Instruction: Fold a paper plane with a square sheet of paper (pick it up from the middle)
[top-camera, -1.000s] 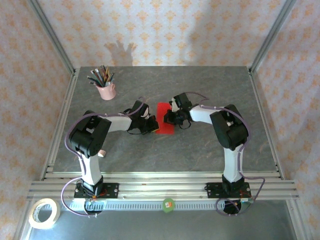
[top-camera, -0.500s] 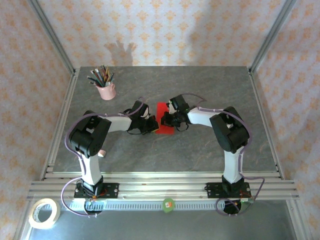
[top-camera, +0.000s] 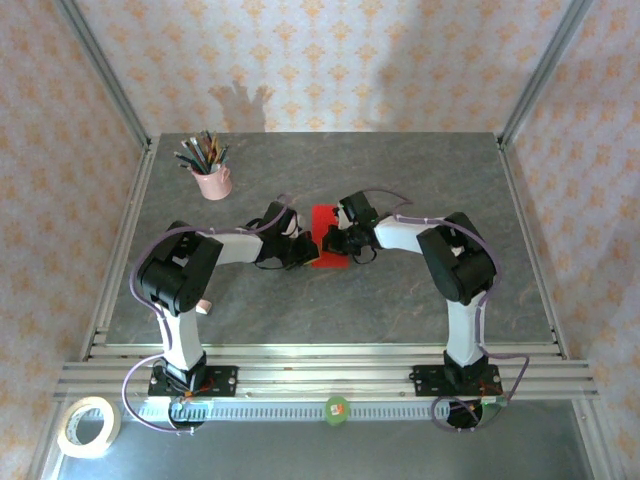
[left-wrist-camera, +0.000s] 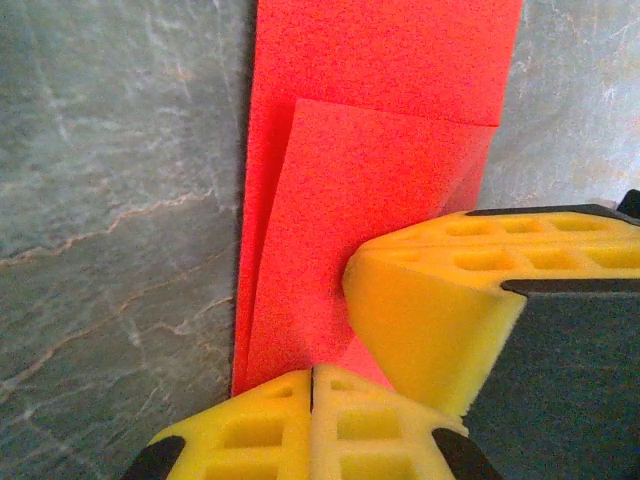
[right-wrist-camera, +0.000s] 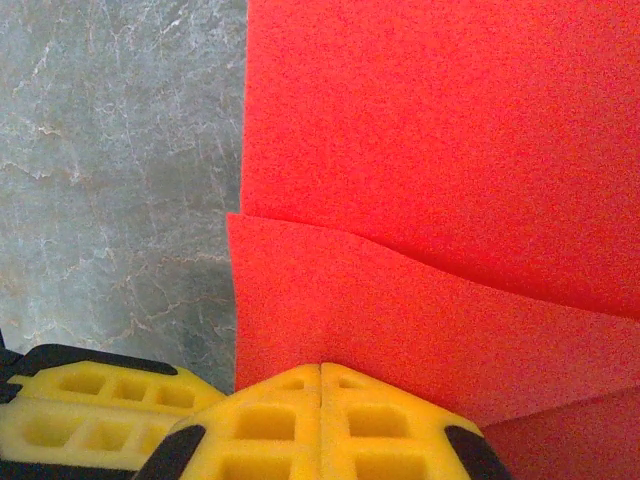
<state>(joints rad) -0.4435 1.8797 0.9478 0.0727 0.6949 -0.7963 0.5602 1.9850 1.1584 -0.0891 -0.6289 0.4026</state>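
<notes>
Desk (top-camera: 420, 190): grey marbled slab inside a metal frame, with both arms bolted at its near edge.
Tape roll (top-camera: 88, 425): nearest of all, off the near-left corner, well apart from the paper plane (left-wrist-camera: 370, 180).
Left pincer (left-wrist-camera: 312, 395): closed, yellow pads almost together, tips down at the paper plane's left side.
Right pincer (right-wrist-camera: 320, 385): closed too, pad seam tight, tips on the paper plane's left part, just beside the left pincer.
Paper plane: bright red, flat at mid-desk under both pincers, one folded flap overlapping the layer beneath.
Pink cup (top-camera: 212, 182): upright, far-left of the paper plane, holding pencils (top-camera: 203, 152).
Wallpaper (top-camera: 330, 60): beyond the paper plane, pale with orange motifs.
</notes>
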